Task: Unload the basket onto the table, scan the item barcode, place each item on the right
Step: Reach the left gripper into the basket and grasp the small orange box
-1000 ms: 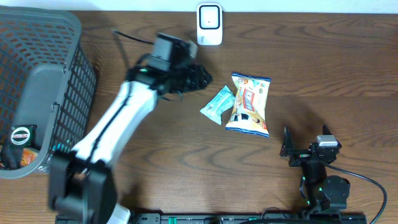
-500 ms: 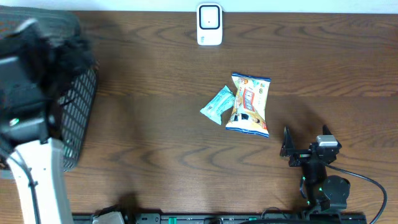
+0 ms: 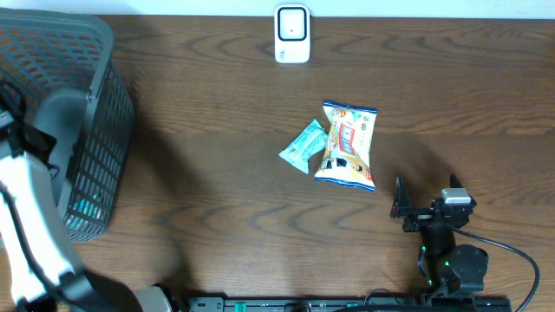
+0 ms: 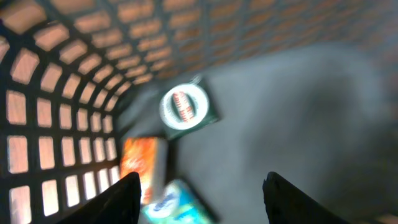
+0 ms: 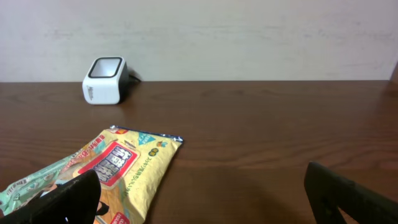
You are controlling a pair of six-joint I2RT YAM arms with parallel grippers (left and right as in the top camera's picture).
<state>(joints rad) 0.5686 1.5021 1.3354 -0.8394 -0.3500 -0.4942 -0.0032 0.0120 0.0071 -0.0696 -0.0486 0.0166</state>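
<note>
Left arm (image 3: 26, 208) has swung from the scanner (image 3: 292, 35) to the basket (image 3: 95, 104). Left gripper (image 4: 202, 193) hangs spread and empty above a round-logo pack (image 4: 188, 110). Right gripper (image 5: 205, 202) sits wide, empty. Two snacks (image 3: 345, 146) lie below the scanner, likely still to be picked; the next pick looks unstarted.

Packets (image 4: 186, 109) inside basket (image 4: 37, 93) blurred, labels unreadable; left arm (image 3: 26, 217) cropped.

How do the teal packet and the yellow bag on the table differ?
Size: the teal packet is clearly smaller than the yellow bag. Colour: the packet is teal and white, the bag yellow with a red-and-blue label. Pose: the packet lies diagonally, the bag runs nearly top-to-bottom overhead. Both lie flat on the table, side by side, unheld.
</note>
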